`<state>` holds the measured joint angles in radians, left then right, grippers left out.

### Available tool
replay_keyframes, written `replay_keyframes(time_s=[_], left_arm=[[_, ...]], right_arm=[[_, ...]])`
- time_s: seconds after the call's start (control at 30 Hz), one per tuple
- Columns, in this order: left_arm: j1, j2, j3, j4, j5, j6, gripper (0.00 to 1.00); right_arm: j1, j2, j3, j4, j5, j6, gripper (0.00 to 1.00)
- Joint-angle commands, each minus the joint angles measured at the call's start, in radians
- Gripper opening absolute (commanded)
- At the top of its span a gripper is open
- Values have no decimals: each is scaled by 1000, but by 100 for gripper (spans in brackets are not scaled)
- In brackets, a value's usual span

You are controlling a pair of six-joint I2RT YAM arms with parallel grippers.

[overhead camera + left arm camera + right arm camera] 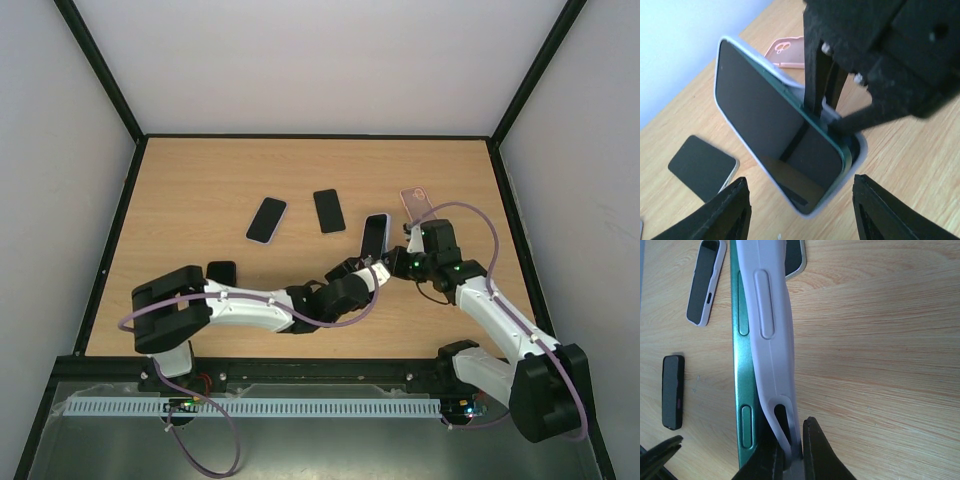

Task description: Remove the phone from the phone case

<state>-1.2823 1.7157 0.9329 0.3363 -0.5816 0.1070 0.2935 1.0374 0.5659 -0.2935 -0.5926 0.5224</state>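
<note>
Phone (765,125), dark screen, green edge, is held tilted right of centre above the worktop (200,180), partly out of its pale lilac phone case (771,330). Right end effector (790,452) is clamped on the case rim. Left end effector (802,205) has its fingers apart, flanking the phone's low end without touching. Pink case (414,201) lies flat just behind.

left jaws apart, right jaws pinched

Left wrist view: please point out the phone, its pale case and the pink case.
phone (770,125), left wrist view, middle of dark screen.
pale case (812,211), left wrist view, lower rim.
pink case (790,57), left wrist view, flat back.
</note>
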Motion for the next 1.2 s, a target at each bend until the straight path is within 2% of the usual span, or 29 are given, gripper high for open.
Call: replay_keyframes(time_s=[0.0,0.13,0.27,0.4,0.6,0.8,0.9,1.03,1.17], left_arm=[[18,46,50,63,-13,48,54],[25,74,71,85,8,72,54],[27,117,106,84,-61,115,54],[33,136,112,120,-175,179,46],[65,44,40,167,-195,143,40],[87,41,30,179,-239,164,44],[99,72,45,170,-251,161,39],[101,94,52,171,-284,146,22],[103,90,50,194,-317,139,10]], right_arm=[[-5,-10,-3,64,-47,-14,2],[-5,-21,-6,64,-79,-16,2],[-5,-25,-9,64,-126,-23,2],[-5,-26,-6,51,-153,-36,2],[-4,-33,-14,33,-192,-75,2],[-5,10,1,0,-299,-107,2],[-5,-10,-8,12,-321,-99,2],[-5,-43,-12,17,-320,-99,2],[-5,-49,-10,10,-308,-107,2]])
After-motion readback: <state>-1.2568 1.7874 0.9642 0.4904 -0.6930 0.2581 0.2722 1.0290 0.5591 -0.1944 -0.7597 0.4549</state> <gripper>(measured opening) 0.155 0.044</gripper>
